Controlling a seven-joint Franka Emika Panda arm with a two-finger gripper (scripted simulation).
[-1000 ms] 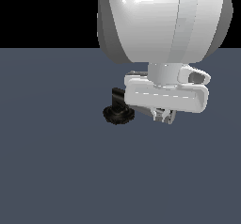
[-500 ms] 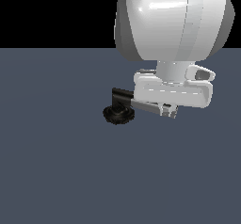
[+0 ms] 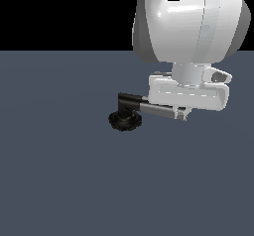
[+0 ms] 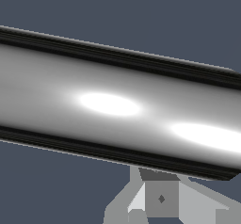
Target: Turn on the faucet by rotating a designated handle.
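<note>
- Against the pictures from a second and half a second ago, the white arm [image 3: 191, 29] has shifted toward the exterior view's right, and the hand [image 3: 184, 115] with it.
- More of the handle [image 3: 158, 110] now shows: a grey chrome bar running from the black elbow out under the hand's white body, where before the hand covered nearly all of it.
- The faucet [image 3: 126, 115] keeps its place on the bench [image 3: 59, 170]; its round ribbed black base and short black post look unmoved.
- The hand sits low over the far end of the handle, on the exterior view's right of the base, with its body touching or just above the bar; which of the two is not clear.
- Only small grey finger stubs show below the hand's body in the exterior view, at the bar's end.
- In the wrist view the handle [image 4: 117, 105] fills the width as a shiny cylinder with bright highlights, very close to the camera, with grey parts of the hand at one edge.
- Whether the fingers are apart or closed on the bar, I cannot tell.
- The bench is a flat, plain slate-blue surface reaching to a straight horizon.
- Beyond it the background is solid black.
</note>
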